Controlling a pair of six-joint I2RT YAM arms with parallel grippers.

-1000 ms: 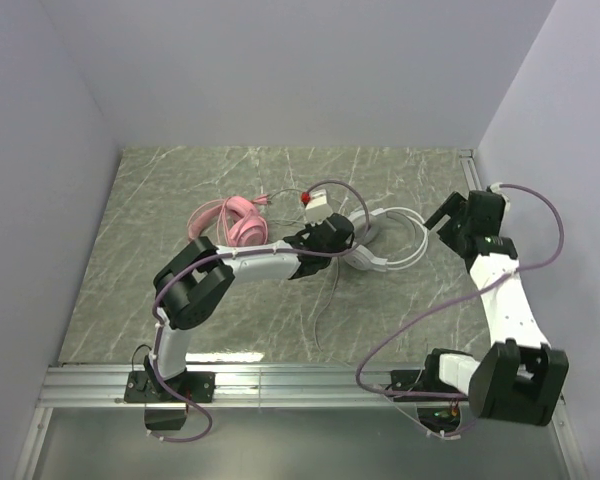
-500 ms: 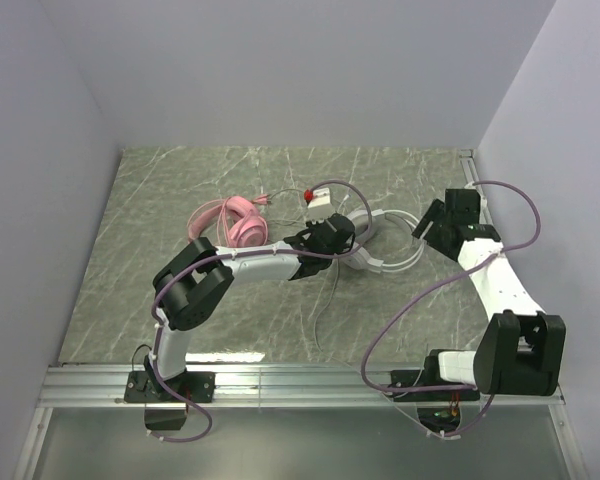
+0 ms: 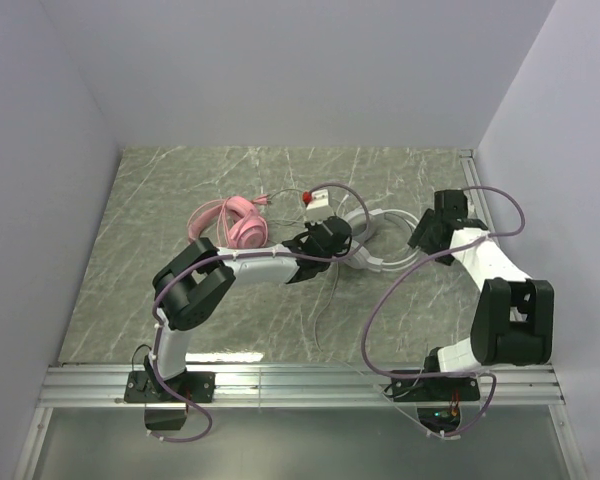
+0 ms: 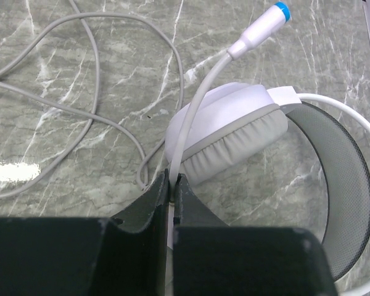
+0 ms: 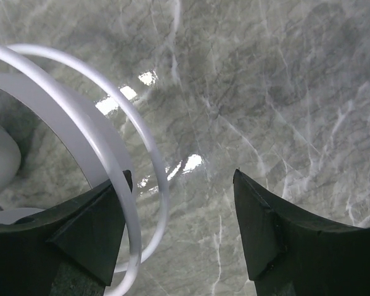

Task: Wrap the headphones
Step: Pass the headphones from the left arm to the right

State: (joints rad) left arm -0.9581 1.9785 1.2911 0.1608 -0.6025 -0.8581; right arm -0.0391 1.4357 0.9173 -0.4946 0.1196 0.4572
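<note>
Robot lab cell: plain white walls [image 3: 280, 70], marble-look tabletop [image 3: 150, 260], aluminium mounting rail [image 3: 300, 384].

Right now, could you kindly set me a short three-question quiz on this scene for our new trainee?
1. True or false: the left gripper is shut on a thin white lead with a blue tip.
2. The right gripper is: A) shut on a grey cable; B) open, at the white headphones' band; C) shut on an earcup.
3. What colour are the headphones that neither gripper touches?
Key: 1 true; 2 B; 3 the pink headphones.
</note>
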